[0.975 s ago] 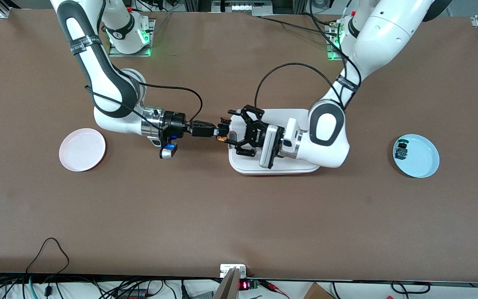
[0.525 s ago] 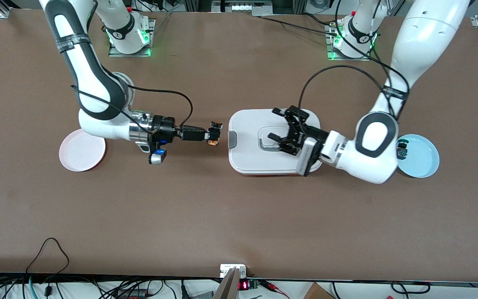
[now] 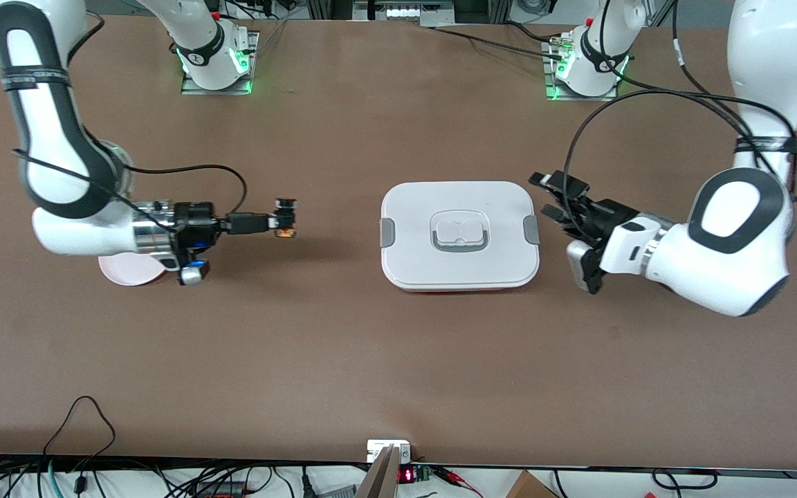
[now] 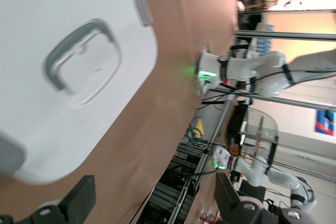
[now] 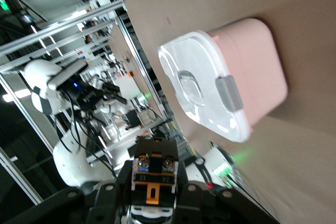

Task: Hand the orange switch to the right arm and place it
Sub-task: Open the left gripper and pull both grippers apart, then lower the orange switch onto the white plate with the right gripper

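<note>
Now my right claw [image 3: 286,218] pinched the switch [image 3: 285,233] at centre-left of the frame, over bare table between the pink plate [image 3: 124,272] and the white box [image 3: 459,235], presumably bound for that plate. My left claw [image 3: 556,197] was spread and empty beside the box, moving away. No writing was legible.

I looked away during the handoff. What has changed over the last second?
The left gripper drew back off the box toward the left arm's end. The right gripper, shut on the switch, carried it away toward the pink plate. The box stayed put.
</note>
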Robot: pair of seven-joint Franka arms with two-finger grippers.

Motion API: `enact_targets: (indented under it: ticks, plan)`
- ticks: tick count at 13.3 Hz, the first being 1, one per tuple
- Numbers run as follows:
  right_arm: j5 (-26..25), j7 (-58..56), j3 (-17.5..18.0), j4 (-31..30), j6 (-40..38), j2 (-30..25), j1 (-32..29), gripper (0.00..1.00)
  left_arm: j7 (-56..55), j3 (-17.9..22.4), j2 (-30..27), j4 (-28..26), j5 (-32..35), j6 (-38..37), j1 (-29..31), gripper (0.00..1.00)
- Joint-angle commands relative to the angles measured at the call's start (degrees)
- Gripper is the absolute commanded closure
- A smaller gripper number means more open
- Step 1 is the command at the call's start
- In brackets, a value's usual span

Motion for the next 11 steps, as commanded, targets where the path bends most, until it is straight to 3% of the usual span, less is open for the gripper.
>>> enact_targets:
  ticks: [1,7,11]
  plan:
    - [-10.58,3.07,0.76,6.16,-6.34,0.56,-3.73,1.0,-5.01,-0.37,0.04,5.84,10.47,-2.59,-0.6,0.0]
    - [-46.08,-2.09,0.76,10.93,-9.18,-3.91,-4.7,1.0,-5.72,-1.16,-4.61,10.16,44.13,-3.66,-5.34,0.0]
    - [-64.56,-4.82,0.85,9.79,-3.48,-7.17,-4.35,1.0,-6.59,0.84,-6.28,11.12,47.78,-2.95,-4.73,0.0]
